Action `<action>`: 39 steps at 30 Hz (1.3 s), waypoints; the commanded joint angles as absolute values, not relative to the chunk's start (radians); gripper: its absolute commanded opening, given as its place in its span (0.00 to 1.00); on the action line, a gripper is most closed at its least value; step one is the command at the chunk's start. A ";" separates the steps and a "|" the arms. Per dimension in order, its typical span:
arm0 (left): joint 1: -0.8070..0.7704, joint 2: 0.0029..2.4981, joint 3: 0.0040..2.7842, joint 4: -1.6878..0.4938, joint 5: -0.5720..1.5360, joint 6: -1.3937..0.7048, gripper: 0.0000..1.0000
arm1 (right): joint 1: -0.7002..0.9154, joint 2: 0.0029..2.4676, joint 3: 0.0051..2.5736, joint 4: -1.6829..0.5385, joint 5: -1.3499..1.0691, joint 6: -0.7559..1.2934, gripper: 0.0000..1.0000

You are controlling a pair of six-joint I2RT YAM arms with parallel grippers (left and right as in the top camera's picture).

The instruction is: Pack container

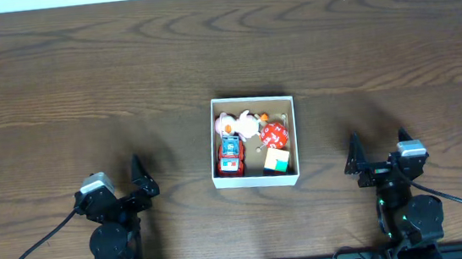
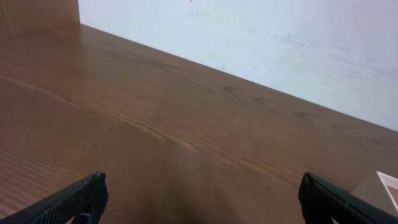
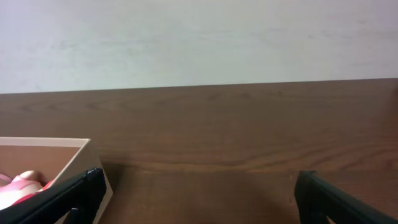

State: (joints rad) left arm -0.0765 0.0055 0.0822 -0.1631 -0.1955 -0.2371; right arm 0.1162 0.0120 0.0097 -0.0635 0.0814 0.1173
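Observation:
The container (image 1: 293, 137) is a square white cardboard box with a brown inside, in the middle of the wooden table. In it lie a white and pink plush toy (image 1: 244, 122), a red toy car (image 1: 231, 157), a red round toy (image 1: 275, 133) and a multicoloured cube (image 1: 276, 161). My left gripper (image 1: 142, 179) is open and empty, well left of the box. My right gripper (image 1: 354, 157) is open and empty, to the right of the box. The right wrist view shows a corner of the box (image 3: 74, 152) at the left, the left wrist view its corner (image 2: 387, 184) at the far right.
The brown wooden table (image 1: 81, 76) stretches around the box. A white wall (image 3: 199, 37) stands behind the table's far edge. The two arm bases (image 1: 110, 243) sit at the near edge.

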 commanded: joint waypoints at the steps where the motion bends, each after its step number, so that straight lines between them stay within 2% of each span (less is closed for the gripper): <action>1: -0.072 0.002 0.047 -0.150 -0.191 -0.210 0.98 | 0.108 0.006 0.006 -0.064 0.078 0.103 0.99; 13: -0.020 0.002 0.004 -0.062 -0.050 -0.123 0.98 | 0.108 0.006 0.006 -0.064 0.078 0.103 0.99; 18: -0.010 0.002 0.004 -0.062 0.047 0.005 0.98 | 0.108 0.006 0.006 -0.064 0.078 0.103 0.99; 39: -0.010 0.004 0.004 -0.063 0.053 0.026 0.98 | 0.108 0.006 0.006 -0.064 0.078 0.103 0.99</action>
State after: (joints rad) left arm -0.0147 0.0055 0.0322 -0.0479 0.0467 0.0059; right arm 0.1162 0.0120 0.0097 -0.0635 0.0814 0.1173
